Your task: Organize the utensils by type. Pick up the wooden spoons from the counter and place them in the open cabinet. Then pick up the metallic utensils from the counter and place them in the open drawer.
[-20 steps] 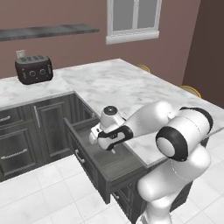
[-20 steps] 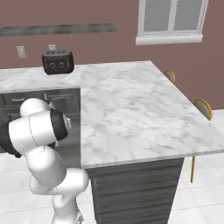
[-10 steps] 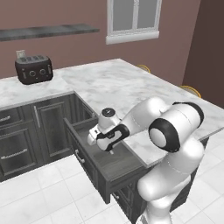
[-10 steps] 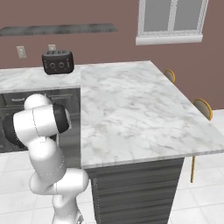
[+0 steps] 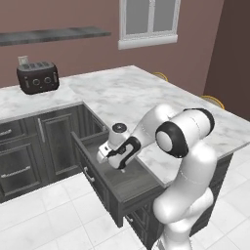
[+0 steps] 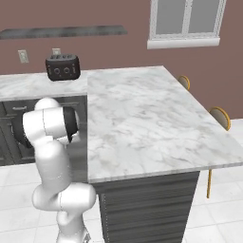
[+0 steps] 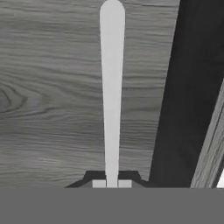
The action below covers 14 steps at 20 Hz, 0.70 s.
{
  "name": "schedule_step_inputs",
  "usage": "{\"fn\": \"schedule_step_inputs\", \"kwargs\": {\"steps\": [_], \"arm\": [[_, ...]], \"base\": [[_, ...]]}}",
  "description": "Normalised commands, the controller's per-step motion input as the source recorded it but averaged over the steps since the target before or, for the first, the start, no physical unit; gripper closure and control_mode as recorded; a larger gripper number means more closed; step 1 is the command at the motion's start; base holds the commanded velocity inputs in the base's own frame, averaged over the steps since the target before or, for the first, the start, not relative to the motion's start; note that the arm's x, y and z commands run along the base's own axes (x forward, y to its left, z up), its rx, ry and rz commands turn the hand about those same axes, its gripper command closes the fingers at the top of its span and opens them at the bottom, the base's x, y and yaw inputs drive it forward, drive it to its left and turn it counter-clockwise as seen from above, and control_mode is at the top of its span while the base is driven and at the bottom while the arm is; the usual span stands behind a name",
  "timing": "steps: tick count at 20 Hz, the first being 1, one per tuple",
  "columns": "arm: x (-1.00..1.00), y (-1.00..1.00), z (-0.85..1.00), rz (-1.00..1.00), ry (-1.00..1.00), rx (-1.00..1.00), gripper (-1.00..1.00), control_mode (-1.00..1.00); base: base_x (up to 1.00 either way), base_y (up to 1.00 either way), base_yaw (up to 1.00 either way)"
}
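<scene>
The gripper [image 5: 122, 168] hangs low inside the open drawer [image 5: 128, 183], fingers pinching a silver utensil's handle [image 7: 111, 87] just over the drawer floor, apparently ready to drop it there.

Drawer [image 5: 128, 183] floor bare; side wall [image 7: 192, 87] close beside hand [image 7: 112, 183].

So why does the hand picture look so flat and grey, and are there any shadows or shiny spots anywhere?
Hand view: very close up, so the drawer floor is soft grey wood grain and the silver utensil handle in the shut gripper looks flat, without glare. Left base view: even light, a faint shadow under the arm inside the drawer. Right base view: the counter is matte, no bright glints.
</scene>
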Motion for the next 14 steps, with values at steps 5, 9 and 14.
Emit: {"fn": "schedule_step_inputs", "kwargs": {"steps": [5, 9, 14], "arm": [[0.27, 0.09, -0.51, 0.0, 0.0, 0.0, 1.0, -1.0], [0.3, 0.14, -0.53, 0.0, 0.0, 0.0, 1.0, -1.0], [0.27, 0.17, -0.52, 0.0, 0.0, -0.01, 1.0, -1.0]], "base": [[0.0, 0.0, 0.0], [0.0, 0.0, 0.0], [0.0, 0.0, 0.0]]}}
